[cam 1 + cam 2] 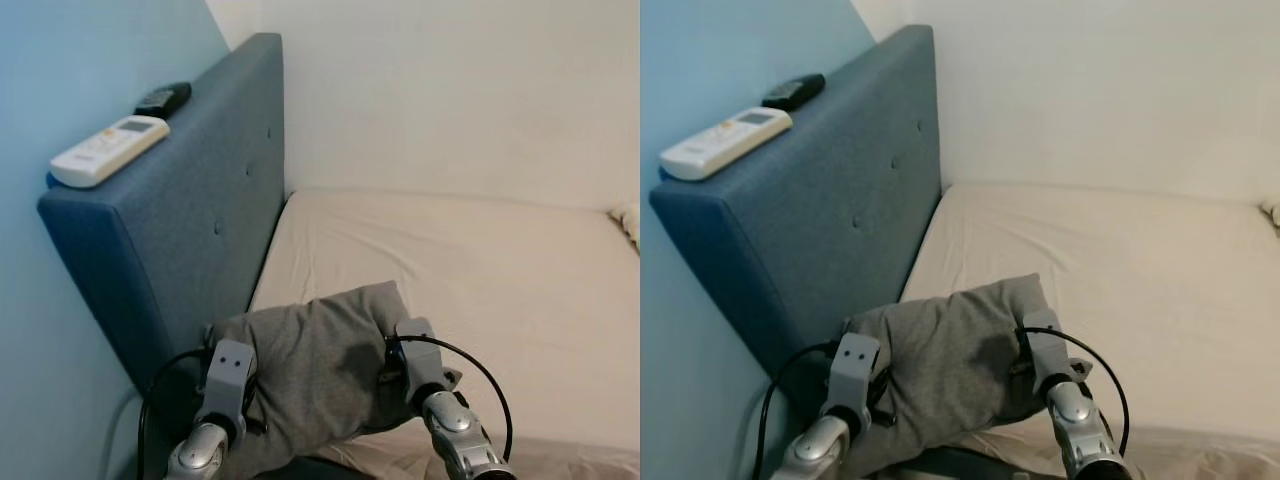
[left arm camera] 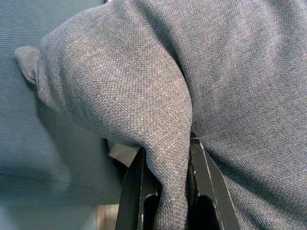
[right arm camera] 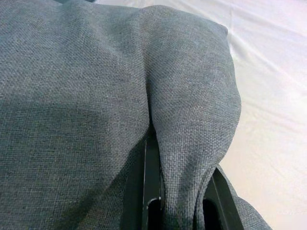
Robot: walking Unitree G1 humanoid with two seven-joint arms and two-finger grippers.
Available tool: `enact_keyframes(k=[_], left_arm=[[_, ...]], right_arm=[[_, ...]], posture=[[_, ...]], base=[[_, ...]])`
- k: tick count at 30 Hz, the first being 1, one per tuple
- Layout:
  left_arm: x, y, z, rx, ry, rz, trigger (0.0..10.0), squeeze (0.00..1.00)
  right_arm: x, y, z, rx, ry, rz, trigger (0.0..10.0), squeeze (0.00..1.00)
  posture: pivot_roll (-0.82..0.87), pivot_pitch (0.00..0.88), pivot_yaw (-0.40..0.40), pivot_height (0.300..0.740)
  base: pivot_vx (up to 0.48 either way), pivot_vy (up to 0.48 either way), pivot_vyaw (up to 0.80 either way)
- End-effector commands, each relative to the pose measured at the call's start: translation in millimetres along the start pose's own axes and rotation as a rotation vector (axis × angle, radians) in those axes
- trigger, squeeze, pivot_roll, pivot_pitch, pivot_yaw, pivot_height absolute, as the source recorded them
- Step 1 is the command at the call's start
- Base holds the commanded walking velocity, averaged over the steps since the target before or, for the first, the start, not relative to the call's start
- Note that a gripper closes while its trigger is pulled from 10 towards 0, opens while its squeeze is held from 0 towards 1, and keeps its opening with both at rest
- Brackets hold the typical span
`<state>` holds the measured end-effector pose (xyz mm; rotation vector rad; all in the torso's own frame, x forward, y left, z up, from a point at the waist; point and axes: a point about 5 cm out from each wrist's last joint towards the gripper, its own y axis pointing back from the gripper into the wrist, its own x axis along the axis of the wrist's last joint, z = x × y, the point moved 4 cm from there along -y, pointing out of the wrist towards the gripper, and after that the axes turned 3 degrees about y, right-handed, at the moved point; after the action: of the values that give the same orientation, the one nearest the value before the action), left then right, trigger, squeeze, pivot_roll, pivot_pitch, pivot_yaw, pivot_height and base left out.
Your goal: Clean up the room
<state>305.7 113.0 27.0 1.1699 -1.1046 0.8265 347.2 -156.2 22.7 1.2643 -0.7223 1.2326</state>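
A grey pillow (image 1: 320, 370) hangs between both arms over the near left corner of the cream mattress (image 1: 480, 270), next to the blue headboard (image 1: 190, 220). My left gripper (image 2: 165, 187) is shut on a fold of the pillow's left side. On the pillow's right side my right gripper (image 3: 180, 191) is shut on another fold of the grey fabric. The fingertips are buried in the cloth in the eye views.
A white remote (image 1: 108, 150) and a black remote (image 1: 163, 98) lie on top of the headboard. A pale blue wall (image 1: 60, 80) stands left, a white wall (image 1: 450, 90) behind the bed. A small pale object (image 1: 630, 222) sits at the mattress's far right.
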Motion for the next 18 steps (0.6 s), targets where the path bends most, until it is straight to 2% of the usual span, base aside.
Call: enact_keyframes(k=[1, 10, 16, 18], left_arm=[[12.6, -2.0, 12.7, -0.059, -0.026, 0.050, 10.0, 0.00], [19.0, -6.4, 11.7, -0.061, -0.044, 0.050, 10.0, 0.00], [27.6, -9.6, 7.4, -0.051, -0.061, 0.057, 10.0, 0.00], [33.9, -11.5, 0.0, -0.025, -0.055, 0.062, 10.0, 0.00]], right_arm=[[7.2, -0.5, -9.3, 0.035, 0.000, 0.038, 10.0, 0.00], [7.7, 0.3, -9.8, 0.027, -0.007, 0.042, 10.0, 0.00], [16.2, -3.9, -8.4, 0.038, 0.007, 0.058, 10.0, 0.00], [25.2, -7.9, -8.0, 0.048, 0.020, 0.074, 10.0, 0.00]], posture=[[0.00, 0.101, -0.036, 0.640], [0.01, 0.128, -0.019, 0.640], [0.02, 0.174, -0.009, 0.640], [0.03, 0.237, 0.001, 0.640]], base=[[0.000, 0.000, 0.00], [0.000, 0.000, 0.00], [0.000, 0.000, 0.00], [0.000, 0.000, 0.00]])
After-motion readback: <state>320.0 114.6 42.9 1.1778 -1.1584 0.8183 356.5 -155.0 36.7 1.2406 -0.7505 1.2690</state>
